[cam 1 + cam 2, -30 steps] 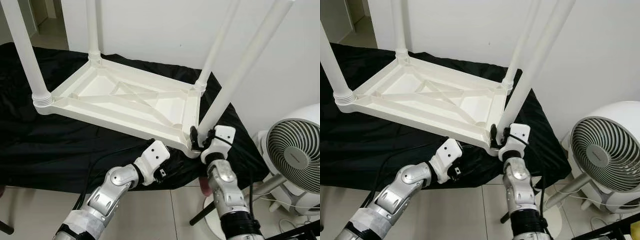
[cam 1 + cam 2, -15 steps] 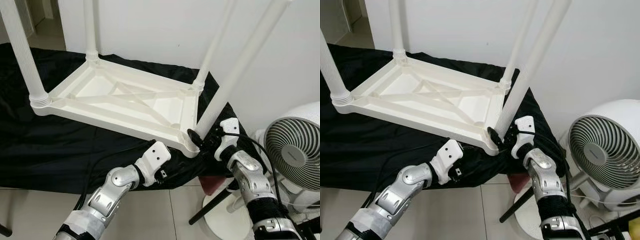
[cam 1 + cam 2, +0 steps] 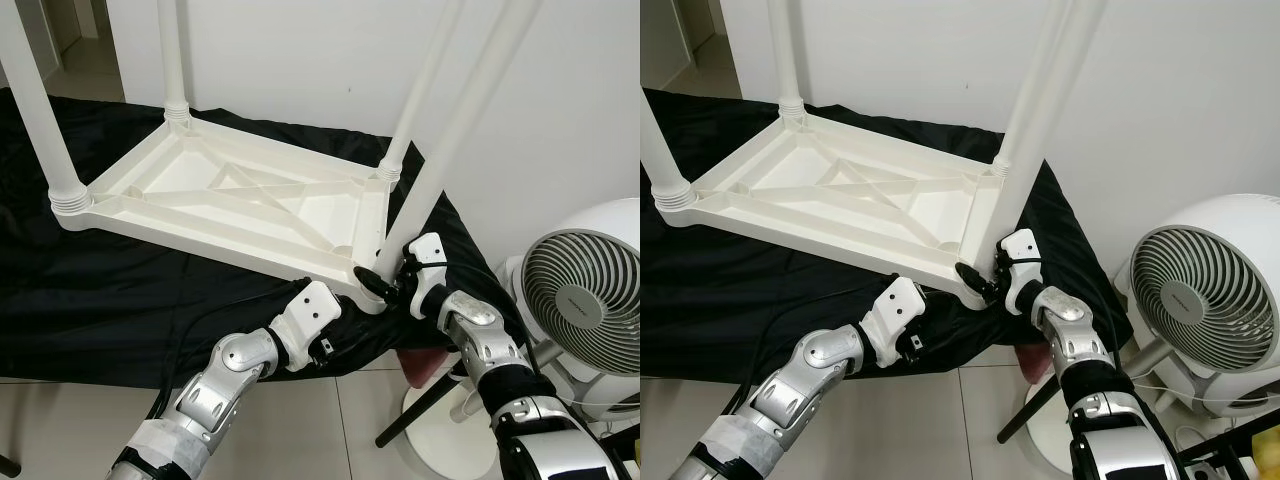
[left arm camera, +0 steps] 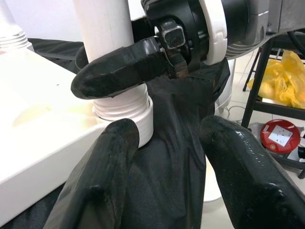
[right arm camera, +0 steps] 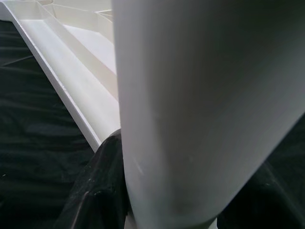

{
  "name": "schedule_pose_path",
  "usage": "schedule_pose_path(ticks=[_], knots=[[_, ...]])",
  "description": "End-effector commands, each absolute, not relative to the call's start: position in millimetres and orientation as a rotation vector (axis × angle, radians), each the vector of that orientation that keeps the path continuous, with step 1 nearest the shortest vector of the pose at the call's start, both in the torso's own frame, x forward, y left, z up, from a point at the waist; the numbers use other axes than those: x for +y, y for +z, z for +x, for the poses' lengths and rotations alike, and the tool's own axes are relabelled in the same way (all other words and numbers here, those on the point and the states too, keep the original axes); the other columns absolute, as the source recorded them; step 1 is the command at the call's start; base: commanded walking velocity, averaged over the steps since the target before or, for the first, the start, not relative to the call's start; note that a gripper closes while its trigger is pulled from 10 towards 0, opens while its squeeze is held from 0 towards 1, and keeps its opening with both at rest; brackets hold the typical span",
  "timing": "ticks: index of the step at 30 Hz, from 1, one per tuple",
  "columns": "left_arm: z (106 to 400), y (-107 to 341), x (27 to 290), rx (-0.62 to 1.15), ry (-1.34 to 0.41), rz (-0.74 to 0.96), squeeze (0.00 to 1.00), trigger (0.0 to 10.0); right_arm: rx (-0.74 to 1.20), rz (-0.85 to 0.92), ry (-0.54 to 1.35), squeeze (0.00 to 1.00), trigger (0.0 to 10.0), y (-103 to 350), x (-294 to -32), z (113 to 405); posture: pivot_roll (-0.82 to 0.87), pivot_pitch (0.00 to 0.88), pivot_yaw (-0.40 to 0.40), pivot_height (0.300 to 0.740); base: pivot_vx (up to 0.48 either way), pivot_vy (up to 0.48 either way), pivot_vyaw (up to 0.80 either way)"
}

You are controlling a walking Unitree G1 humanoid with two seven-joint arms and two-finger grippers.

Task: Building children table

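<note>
A white plastic children's table (image 3: 240,200) lies upside down on a black cloth (image 3: 100,290), its legs pointing up. My right gripper (image 3: 378,282) is shut on the near right leg (image 3: 440,160) just above its threaded base. In the right wrist view the leg (image 5: 200,109) stands close, with one black finger (image 5: 102,186) against it. My left gripper (image 4: 167,133) is open just below that corner of the table, with nothing between its fingers (image 4: 102,181). The left arm (image 3: 240,360) reaches up from the floor side.
A white fan (image 3: 585,300) on a stand is close to my right arm. A white wall (image 3: 300,60) rises behind the table. Tiled floor (image 3: 340,430) lies below the cloth's edge. A reddish object (image 3: 425,365) sits under the cloth's corner.
My right wrist has swung from below the leg round to its right side, still gripping the leg's base. The left arm has stayed put. The camera shifted slightly.
</note>
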State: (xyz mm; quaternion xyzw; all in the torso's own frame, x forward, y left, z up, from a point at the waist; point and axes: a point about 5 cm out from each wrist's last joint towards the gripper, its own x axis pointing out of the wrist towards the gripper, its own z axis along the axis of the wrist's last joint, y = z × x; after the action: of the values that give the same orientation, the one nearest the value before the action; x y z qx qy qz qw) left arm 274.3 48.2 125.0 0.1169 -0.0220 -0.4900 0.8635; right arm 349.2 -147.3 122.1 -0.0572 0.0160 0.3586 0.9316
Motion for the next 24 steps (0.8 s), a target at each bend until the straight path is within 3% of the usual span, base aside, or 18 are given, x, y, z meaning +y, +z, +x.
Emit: schedule_pose_path(ticks=[1, 7, 8, 17, 18, 24], knots=[[270.7, 124.4, 43.5, -0.037, -1.128, 0.254, 0.00, 10.0, 0.087, -0.132, 0.745, 0.00, 0.0, 111.7, -149.0, 347.0, 0.11, 0.000, -0.157, 0.740, 0.000, 0.000, 0.00], [273.5, 123.0, 43.0, -0.037, -1.117, 0.250, 0.00, 10.0, 0.126, -0.070, 0.666, 0.00, 0.0, 99.0, -157.9, 343.8, 0.10, 0.000, -0.169, 0.740, 0.000, 0.000, 0.00], [274.2, 122.5, 43.5, -0.034, -1.109, 0.243, 0.00, 10.0, 0.121, -0.047, 0.643, 0.00, 10.0, 97.6, -157.4, 343.3, 0.10, 0.000, -0.169, 0.740, 0.000, 0.000, 0.00], [275.0, 122.7, 45.2, -0.034, -1.100, 0.238, 0.00, 10.0, 0.145, -0.059, 0.401, 0.00, 10.0, 90.5, -159.3, 347.1, 0.09, 0.000, -0.163, 0.740, 0.000, 0.000, 0.00], [277.3, 122.1, 47.6, -0.030, -1.091, 0.248, 0.00, 10.0, 0.154, -0.016, 0.256, 0.00, 10.0, 87.5, -156.9, 345.8, 0.08, 0.000, -0.160, 0.740, 0.000, 0.000, 0.00], [281.7, 123.6, 52.1, -0.032, -1.072, 0.258, 0.00, 10.0, 0.153, 0.074, 0.084, 0.00, 10.0, 84.5, -147.6, 340.1, 0.08, 0.000, -0.158, 0.740, 0.000, 0.000, 0.00]])
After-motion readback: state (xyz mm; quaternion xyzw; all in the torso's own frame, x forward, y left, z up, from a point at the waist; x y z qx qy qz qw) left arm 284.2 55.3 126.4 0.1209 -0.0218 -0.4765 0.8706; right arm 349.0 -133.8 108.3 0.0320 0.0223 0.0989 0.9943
